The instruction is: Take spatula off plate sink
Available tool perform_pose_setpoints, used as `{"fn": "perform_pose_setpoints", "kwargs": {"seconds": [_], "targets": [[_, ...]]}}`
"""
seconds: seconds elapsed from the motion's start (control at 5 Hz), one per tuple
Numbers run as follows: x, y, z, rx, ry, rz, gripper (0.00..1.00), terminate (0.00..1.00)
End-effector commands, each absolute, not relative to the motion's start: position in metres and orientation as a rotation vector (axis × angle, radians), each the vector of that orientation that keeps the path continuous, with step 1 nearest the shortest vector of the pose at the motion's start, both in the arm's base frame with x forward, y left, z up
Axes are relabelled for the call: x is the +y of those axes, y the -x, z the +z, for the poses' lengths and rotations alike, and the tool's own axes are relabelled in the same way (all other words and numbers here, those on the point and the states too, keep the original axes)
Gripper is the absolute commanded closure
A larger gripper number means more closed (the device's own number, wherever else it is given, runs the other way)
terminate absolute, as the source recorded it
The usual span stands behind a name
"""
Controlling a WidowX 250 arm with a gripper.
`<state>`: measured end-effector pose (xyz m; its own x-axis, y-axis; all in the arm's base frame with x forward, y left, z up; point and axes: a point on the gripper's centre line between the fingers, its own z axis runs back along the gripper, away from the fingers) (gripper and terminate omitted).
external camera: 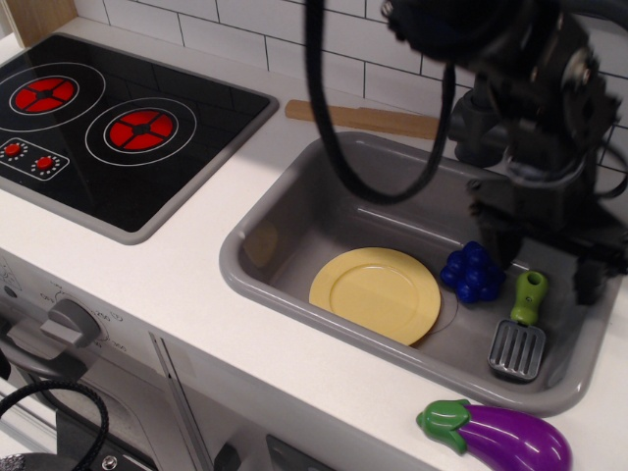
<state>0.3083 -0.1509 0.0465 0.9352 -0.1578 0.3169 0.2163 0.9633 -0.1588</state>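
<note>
Spatula (521, 329) lay flat on the floor of the sink (324, 201), in the right end near the front wall, slotted grey blade toward the front, lime-green handle pointing back. It was clear of the plate (376, 292), which sat bare at the middle of the basin, tilted slightly with its right edge lifted. A cluster of blue toy grapes (472, 273) sat between plate and spatula, just beside the handle.

Gripper (545, 267) hung above the spatula, fingers spread either side of the handle end and holding nothing; no contact visible between either finger and the toy.

Judgement: spatula was off the plate and released, so the step in hand was the retreat. To do it well, lift straight up until the fingers clear the sink rim, with no sideways drift that could catch the handle or nudge the grapes onto the plate.

Materials: spatula blade was grey moulded plastic, square with parallel slots; handle stubby, rounded, glossy, with a hole. Plate was pale-yellow matte plastic, round, raised rim. Sink was smooth grey plastic, rounded corners. A glossy purple eggplant (500, 437) with green cap rested on the white counter (211, 285) in front of the sink, well apart from the gripper.
</note>
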Motion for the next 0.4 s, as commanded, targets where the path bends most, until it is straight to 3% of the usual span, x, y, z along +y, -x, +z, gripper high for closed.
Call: {"fn": "perform_pose_setpoints", "kwargs": {"seconds": [0.0,0.2], "targets": [[-0.1364,-0.3103,0.089,-0.369,0.213,-0.218,0.0,0.0],[-0.1364,-0.3103,0.089,-0.369,0.213,-0.218,0.0,1.0]]}}
